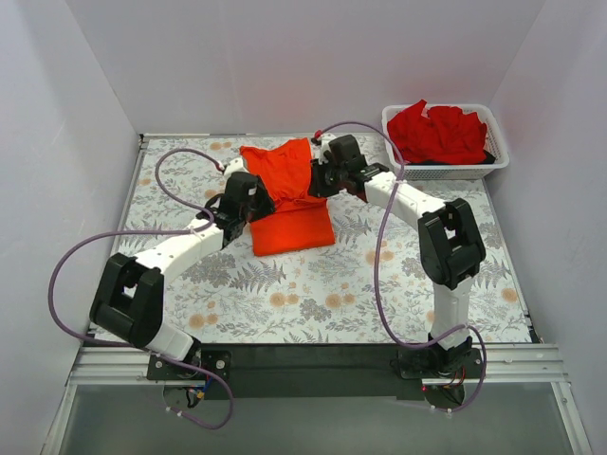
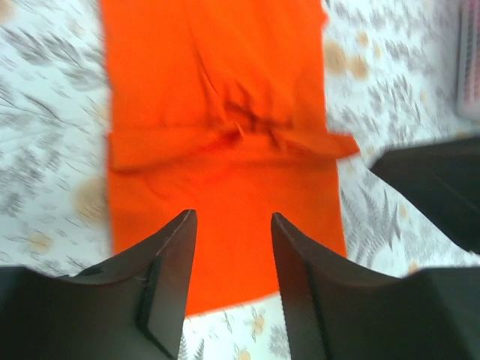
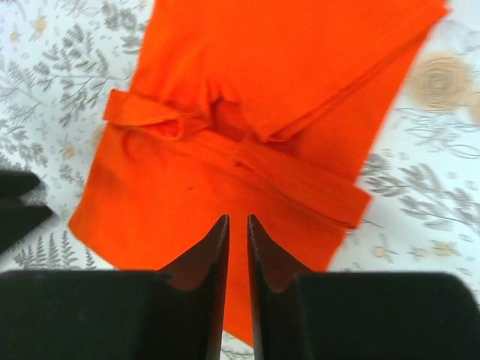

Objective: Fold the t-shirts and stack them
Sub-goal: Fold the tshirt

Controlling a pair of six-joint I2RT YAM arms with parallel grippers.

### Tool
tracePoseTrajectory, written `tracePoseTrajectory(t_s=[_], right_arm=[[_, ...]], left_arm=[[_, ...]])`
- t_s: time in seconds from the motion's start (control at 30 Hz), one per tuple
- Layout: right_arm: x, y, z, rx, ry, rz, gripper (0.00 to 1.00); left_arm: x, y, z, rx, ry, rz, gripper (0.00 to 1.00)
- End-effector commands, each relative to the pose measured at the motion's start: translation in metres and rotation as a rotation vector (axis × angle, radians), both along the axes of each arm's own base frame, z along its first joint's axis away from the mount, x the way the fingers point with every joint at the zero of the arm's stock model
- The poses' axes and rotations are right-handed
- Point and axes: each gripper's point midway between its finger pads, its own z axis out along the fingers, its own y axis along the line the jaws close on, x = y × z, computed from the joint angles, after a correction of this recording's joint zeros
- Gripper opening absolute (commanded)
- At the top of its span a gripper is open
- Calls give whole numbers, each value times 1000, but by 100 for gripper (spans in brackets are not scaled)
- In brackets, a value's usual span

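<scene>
The bright orange-red t-shirt (image 1: 289, 210) lies partly folded on the floral table, its upper part doubled over with a crumpled band across the middle. It fills the left wrist view (image 2: 217, 97) and the right wrist view (image 3: 262, 67). My left gripper (image 1: 254, 197) hovers over the shirt's left side, open and empty (image 2: 231, 217). My right gripper (image 1: 321, 178) hovers over the shirt's right side, its jaws nearly together with only a thin slit and nothing between them (image 3: 236, 219). Deeper red t-shirts (image 1: 438, 133) lie heaped in a basket.
The white mesh basket (image 1: 497, 159) stands at the back right corner of the table. The floral tablecloth (image 1: 313, 294) covers the table. White walls close in the left, back and right. Purple cables loop from both arms.
</scene>
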Motion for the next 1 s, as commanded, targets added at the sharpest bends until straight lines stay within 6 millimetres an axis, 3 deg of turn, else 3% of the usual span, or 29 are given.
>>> tracePoseTrajectory(t_s=[0.0, 0.07, 0.2, 0.37, 0.53, 0.63, 0.7, 0.77, 0.8, 0.83, 0.9, 0.97], right_arm=[[-17, 27, -10, 10, 13, 74, 20], [-20, 34, -23, 8, 35, 80, 17], [-19, 44, -40, 16, 61, 102, 13], [-9, 46, -63, -15, 71, 90, 12], [16, 38, -80, -85, 17, 11, 12], [39, 36, -77, -103, -30, -28, 12], [61, 35, -62, -87, -75, -59, 12], [79, 31, -65, -94, -95, -93, 14], [94, 37, -44, -66, -142, -102, 16], [101, 37, -49, -71, -147, -100, 16], [117, 38, -23, -29, -187, -109, 18], [117, 34, 5, 3, -216, -107, 23]], left_arm=[[-36, -25, -42, -14, 138, -94, 36], [-45, -29, -58, -9, 179, -109, 27], [-64, -33, -87, 5, 274, -141, 19], [-86, -29, -117, 13, 384, -156, 18], [-94, -29, -122, 22, 410, -168, 18], [-96, -29, -121, 25, 418, -174, 18], [-99, -29, -122, 24, 430, -177, 18], [-104, -29, -125, 19, 443, -177, 18], [-105, -30, -123, 11, 444, -181, 18], [-108, -29, -124, 9, 448, -181, 18], [-109, -28, -121, 6, 444, -177, 21], [-107, -26, -110, 2, 420, -163, 24]])
